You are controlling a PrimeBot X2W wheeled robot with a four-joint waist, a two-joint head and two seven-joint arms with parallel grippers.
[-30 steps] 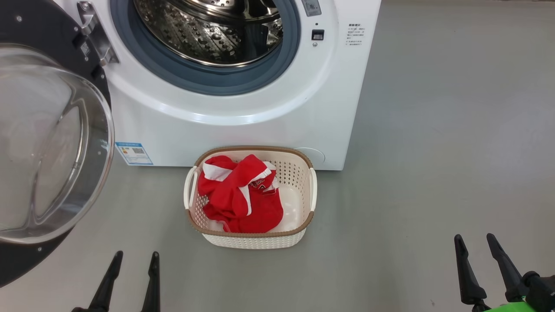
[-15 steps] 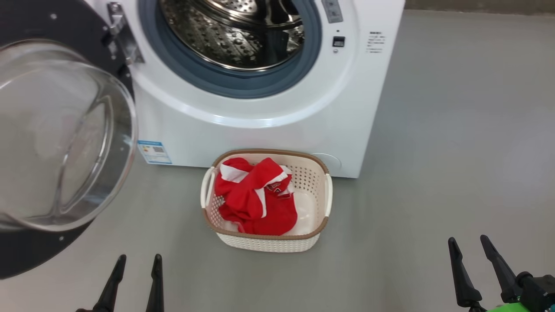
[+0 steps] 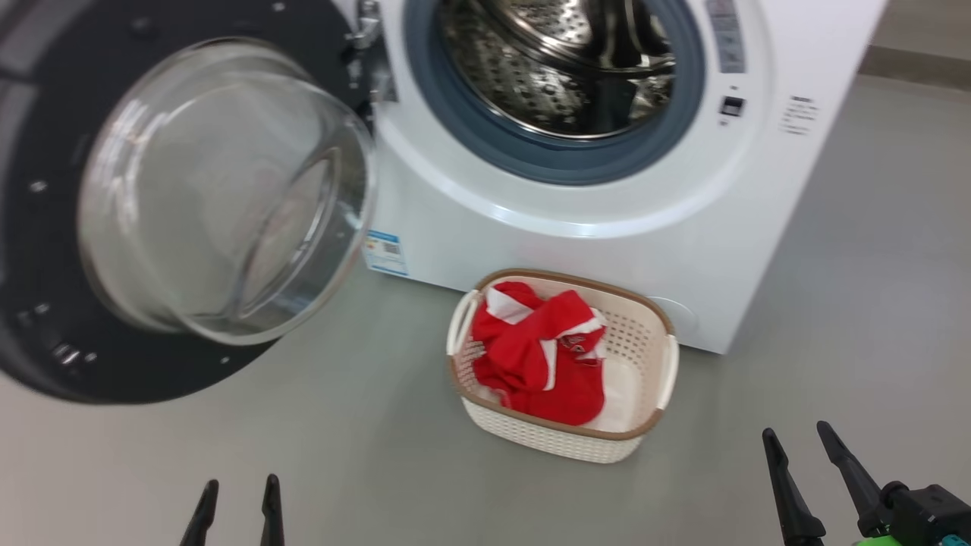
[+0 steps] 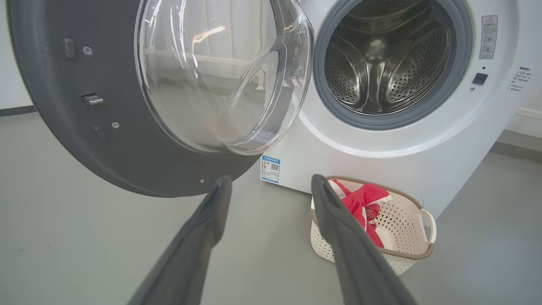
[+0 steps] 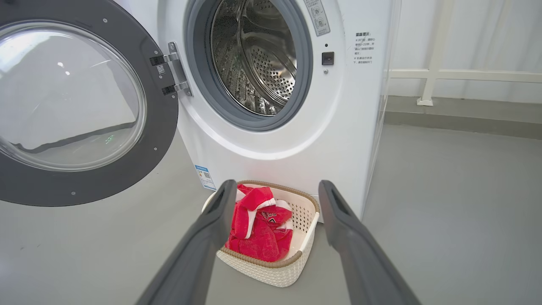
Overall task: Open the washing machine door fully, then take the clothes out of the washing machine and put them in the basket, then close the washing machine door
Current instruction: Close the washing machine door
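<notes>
Since a second ago the head camera has swung leftward, so the whole scene sits further right in its view; the things themselves have not shifted on the floor. The big white front-loading washing machine [image 3: 607, 250] stands with its steel drum [image 3: 561, 68] exposed inside the grey rubber ring [image 3: 470, 140]. Its large round door with the glossy black rim [image 3: 45, 318] hangs wide open on the robot's left, the bulging clear glass bowl [image 3: 220, 189] facing outward. In the left wrist view it covers the machine's left front. The small cream perforated plastic basket with a brown woven-look rim [image 3: 563, 278] sits on the grey floor [image 3: 341, 440] just in front of the machine, near a small blue label [image 3: 385, 252]. Soft red clothes with white trim [image 3: 542, 356] lie heaped inside it. The pale patch beside them may be a white garment or bare basket floor; the blur hides which. Left gripper [image 3: 240, 481] and right gripper [image 3: 796, 429] hover low, fingers spread, holding nothing, well apart from basket and door
</notes>
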